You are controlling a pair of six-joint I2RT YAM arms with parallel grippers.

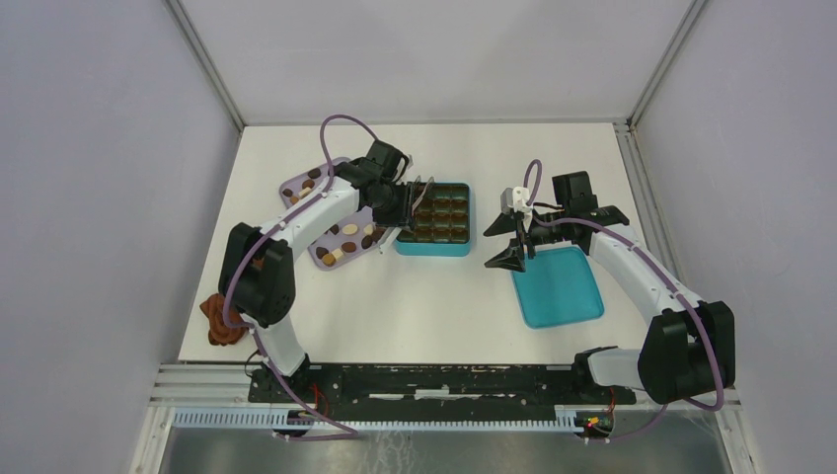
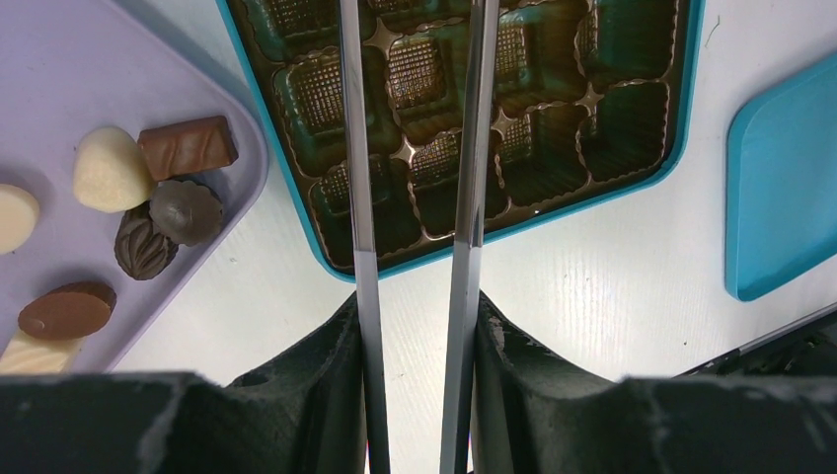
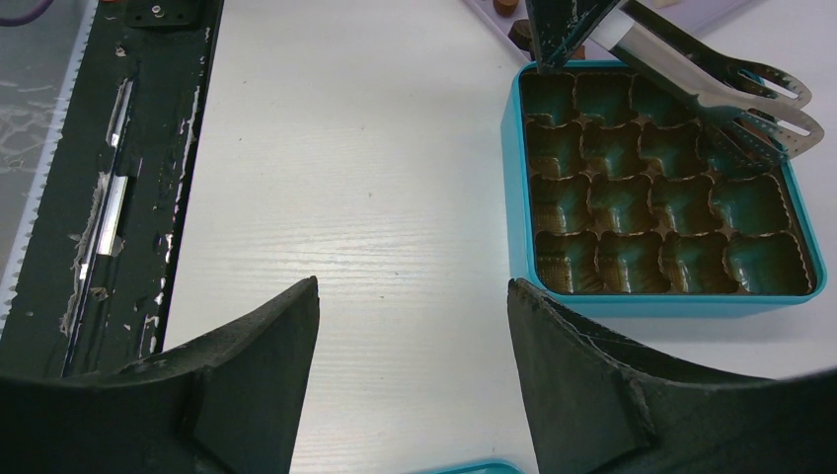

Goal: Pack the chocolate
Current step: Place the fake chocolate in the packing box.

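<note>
1. Left wrist view: the left gripper (image 2: 415,326) is clamped on the tongs (image 2: 355,148). Their blades are parted over the box (image 3: 514,178), with nothing between them.
2. The chocolate (image 2: 188,146) lies on the tray (image 2: 59,79), just left of the box. Every cell I can see is bare.
3. Risks, as I judge them:
   - The pieces sit touching, so a blade could nudge a neighbour off the tray.
   - Thin blades on a rounded piece may let it slip.
   - A low swing could snag the box rim.
4. The right gripper (image 3: 413,286) hangs wide open and holds nothing, near the box.
5. The lid (image 1: 558,286) and the cloth (image 1: 222,318) lie well apart, and neither blocks the path.
</note>
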